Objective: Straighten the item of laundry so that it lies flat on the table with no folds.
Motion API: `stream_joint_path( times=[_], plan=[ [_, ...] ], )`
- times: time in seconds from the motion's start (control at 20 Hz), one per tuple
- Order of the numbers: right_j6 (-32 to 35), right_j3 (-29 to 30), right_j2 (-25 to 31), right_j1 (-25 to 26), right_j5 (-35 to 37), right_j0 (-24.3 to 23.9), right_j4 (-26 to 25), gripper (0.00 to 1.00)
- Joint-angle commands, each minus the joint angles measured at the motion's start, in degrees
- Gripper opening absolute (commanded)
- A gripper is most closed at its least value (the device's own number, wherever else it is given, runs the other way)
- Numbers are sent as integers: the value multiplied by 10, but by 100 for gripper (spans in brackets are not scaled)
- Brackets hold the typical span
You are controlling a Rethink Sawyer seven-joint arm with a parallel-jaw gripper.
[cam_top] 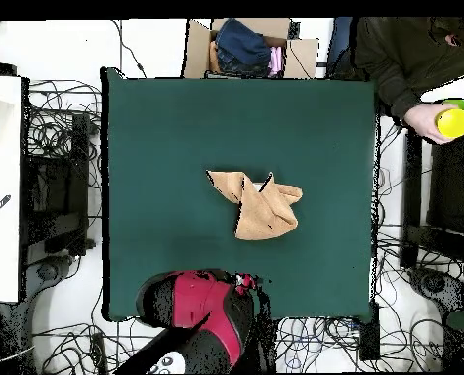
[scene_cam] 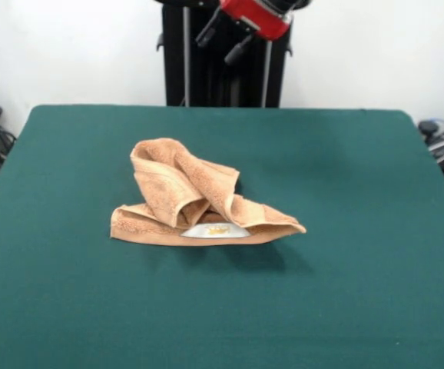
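Observation:
The orange-tan terry towel (scene_cam: 199, 204) lies crumpled and folded over itself near the middle of the dark green table (scene_cam: 360, 169). One end is bunched up in a hump and a point sticks out to the right. Its white label (scene_cam: 216, 230) shows at the front edge. In the overhead view the towel (cam_top: 258, 203) sits at the centre of the table (cam_top: 177, 127). My gripper (scene_cam: 223, 42) is drawn back high above the table's far edge, well away from the towel. In the overhead view the red arm (cam_top: 204, 311) hangs over the table's bottom edge.
The black pedestal (scene_cam: 222, 73) stands behind the table's far edge. A cardboard box of clothes (cam_top: 250, 44) sits beyond the table's top edge. A person's hand (cam_top: 426, 119) holds a yellow-green object (cam_top: 454, 119) at the upper right. Cables lie on the floor around the table.

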Motion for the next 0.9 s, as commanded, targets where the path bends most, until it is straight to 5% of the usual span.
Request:
stream_joint_path(
  times=[0.05,0.1,0.3,0.9],
  plan=[
    [-67,33,200,-75,123,-157,15,100],
    [-63,77,173,-125,63,-163,3,100],
    [-37,74,186,-128,64,-161,-9,100],
    [-58,122,209,-258,180,-217,-34,100]
  ],
)
